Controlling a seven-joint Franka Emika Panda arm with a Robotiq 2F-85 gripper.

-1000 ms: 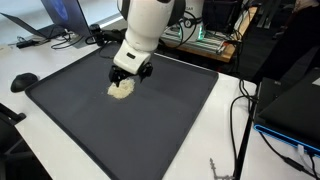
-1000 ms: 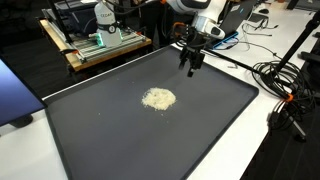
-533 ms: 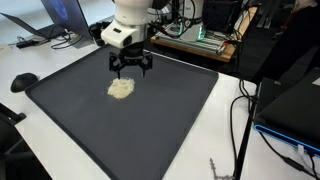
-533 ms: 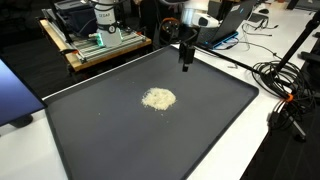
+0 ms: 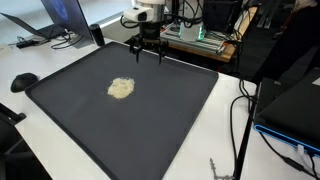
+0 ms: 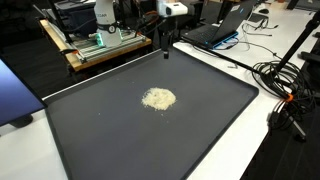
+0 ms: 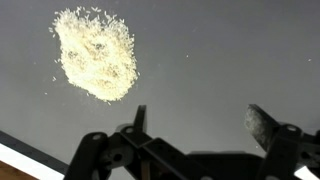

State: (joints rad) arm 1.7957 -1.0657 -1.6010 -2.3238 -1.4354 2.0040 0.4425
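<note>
Looking at the gripper (image 5: 148,57) in both exterior views: hanging now above the far edge of the dark mat (image 5: 170,125), close to the wooden rack (image 6: 100,55) behind it. Having risen and drawn back within the last second, from beside the small pile of pale grains (image 5: 121,88) to this far rim. Keeping the two fingers spread wide all the while, released, carrying nothing between them. Seeing the same in the wrist view: fingertips (image 7: 262,122) well apart at the bottom of the picture, only bare mat between them.

Finding the pile in the same place as before, lying on the mat, now well apart from the gripper. Keeping its shape too: a low, loose heap with a few stray grains around its border, not smeared and not spread. Showing up at the upper left of the wrist view, away from the line of the fingers.

Judging from this: not touching the grains at this moment, not lifting any, leaving the pile alone while moving off toward the back. Noticing also the white table (image 5: 45,62) under the mat and a black mouse (image 5: 24,80) near the mat's corner, both untouched.
</note>
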